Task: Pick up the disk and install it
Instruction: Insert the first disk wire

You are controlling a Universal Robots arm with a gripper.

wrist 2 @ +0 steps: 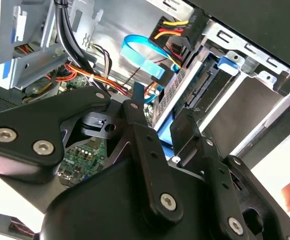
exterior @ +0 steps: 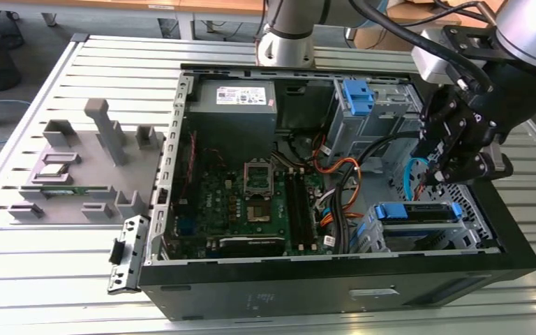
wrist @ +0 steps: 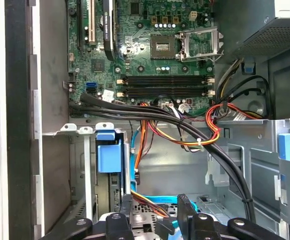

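Observation:
The disk (exterior: 415, 212), framed by blue side rails, lies inside the metal drive cage (exterior: 477, 230) at the near corner of the open computer case, on the exterior view's right. Its connector edge (wrist 2: 201, 86) and a blue rail tab (wrist: 108, 155) show in the wrist views. My gripper (exterior: 442, 176) hangs just above the cage, over the cables beside the disk. Both wrist views show the black fingers (wrist 2: 134, 107) spread apart. Between them I see nothing but orange and blue cables, so the gripper (wrist: 156, 199) is open and holds nothing.
The case holds a green motherboard (exterior: 249, 199), a grey power-supply box (exterior: 235, 98) at the far side, and a blue bracket (exterior: 356, 94) in the rear cage. Black, orange and blue cables (wrist: 185, 130) cross beside the drive cage. Grey fixture blocks (exterior: 82, 167) stand on the table at the exterior view's left.

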